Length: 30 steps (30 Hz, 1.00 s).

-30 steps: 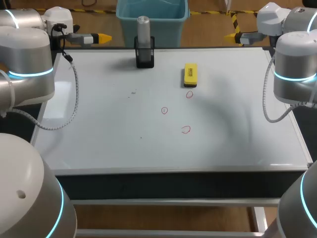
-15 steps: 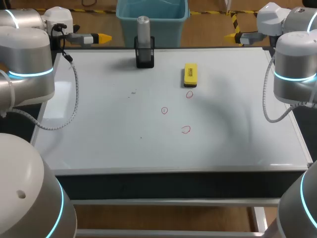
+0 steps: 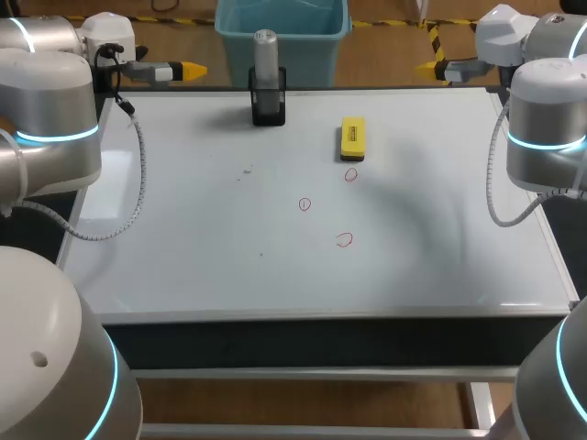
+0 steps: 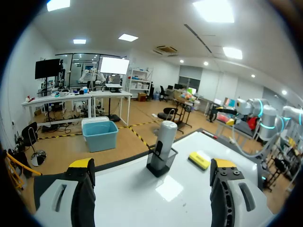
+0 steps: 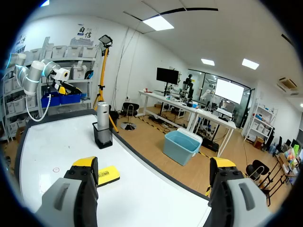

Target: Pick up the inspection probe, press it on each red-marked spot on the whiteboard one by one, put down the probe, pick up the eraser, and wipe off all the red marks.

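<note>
A: How do the claws stand?

B: The left gripper (image 4: 152,164) has its yellow tips spread wide with nothing between them. The right gripper (image 5: 154,163) is the same, wide and empty. Both hang at the far corners of the board, well apart from everything on it.

A: And the tool?

B: The silver-grey cylindrical inspection probe (image 3: 265,53) stands upright in a black mesh holder (image 3: 268,99). That is at the far edge of the glossy white whiteboard (image 3: 183,257), ahead of the left gripper.

A: What could go wrong?

B: I'd say a skewed pull. The holder looks light (no clamp that I can see), so a tilted lift may drag or topple it. A grip low on the smooth cylinder could also foul the holder's rim.

A: Anything in the way?

B: The yellow block eraser (image 3: 352,137) lies just beside the farthest of three small red marks (image 3: 304,204), so pressing there risks nudging it. A sliding probe tip might smear the ink too. A few dark specks (image 3: 246,170) sit nearer the middle and look harmless.
</note>
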Each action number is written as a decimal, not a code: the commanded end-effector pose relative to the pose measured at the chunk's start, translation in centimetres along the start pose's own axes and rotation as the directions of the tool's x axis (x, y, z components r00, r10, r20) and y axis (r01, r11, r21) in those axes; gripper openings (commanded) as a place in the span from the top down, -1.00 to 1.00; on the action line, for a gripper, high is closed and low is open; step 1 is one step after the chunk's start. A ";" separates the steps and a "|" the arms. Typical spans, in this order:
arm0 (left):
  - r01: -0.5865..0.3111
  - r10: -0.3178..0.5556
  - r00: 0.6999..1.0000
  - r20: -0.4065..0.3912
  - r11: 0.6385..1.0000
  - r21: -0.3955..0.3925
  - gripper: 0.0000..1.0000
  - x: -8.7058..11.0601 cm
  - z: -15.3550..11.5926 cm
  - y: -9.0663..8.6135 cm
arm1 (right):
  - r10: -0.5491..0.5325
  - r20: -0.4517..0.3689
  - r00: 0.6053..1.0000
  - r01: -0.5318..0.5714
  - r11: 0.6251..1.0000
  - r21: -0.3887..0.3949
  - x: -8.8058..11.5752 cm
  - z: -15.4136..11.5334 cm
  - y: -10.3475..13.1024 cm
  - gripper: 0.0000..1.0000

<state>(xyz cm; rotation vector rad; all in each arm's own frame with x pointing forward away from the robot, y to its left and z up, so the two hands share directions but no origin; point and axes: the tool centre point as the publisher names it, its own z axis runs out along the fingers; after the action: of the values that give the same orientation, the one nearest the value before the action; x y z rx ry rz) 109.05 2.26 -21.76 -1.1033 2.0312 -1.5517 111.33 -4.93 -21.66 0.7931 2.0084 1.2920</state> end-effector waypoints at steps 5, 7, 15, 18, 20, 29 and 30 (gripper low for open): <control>0.000 0.000 1.000 0.000 1.000 -0.001 -1.00 0.0 0.0 0.0 | 0.000 -0.001 1.000 0.000 1.000 0.001 0.0 0.0 0.0 -1.00; 0.000 0.000 1.000 0.000 1.000 -0.001 -1.00 0.0 0.0 0.0 | 0.000 -0.001 1.000 0.000 1.000 0.001 0.0 0.0 0.0 -1.00; -0.088 0.088 0.969 -0.231 0.996 0.011 -1.00 -0.5 1.7 -0.6 | 0.000 -0.001 1.000 0.000 1.000 0.001 0.0 0.0 0.0 -1.00; -0.150 0.159 0.906 -0.392 0.987 0.052 -1.00 -0.9 2.6 -0.8 | 0.000 -0.001 1.000 0.000 1.000 0.001 0.0 0.0 0.0 -1.00; -0.179 0.197 0.862 -0.468 0.980 0.083 -1.00 -0.9 3.0 -1.1 | 0.000 -0.001 1.000 0.000 1.000 0.001 0.0 0.0 0.0 -1.00; -0.233 0.294 0.700 -0.651 0.956 0.180 -1.00 -0.8 5.2 -1.6 | 0.000 -0.001 1.000 0.000 1.000 0.001 0.0 0.0 0.0 -1.00; -0.239 0.309 0.675 -0.670 0.951 0.198 -1.00 -0.7 5.5 -1.6 | 0.000 -0.001 1.000 0.000 1.000 0.001 0.0 0.0 0.0 -1.00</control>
<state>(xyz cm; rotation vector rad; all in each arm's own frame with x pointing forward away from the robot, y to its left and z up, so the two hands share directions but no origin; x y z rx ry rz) 112.16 -0.73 -21.31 -0.5255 2.2569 -1.8111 111.33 -4.92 -21.66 0.7932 2.0083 1.2919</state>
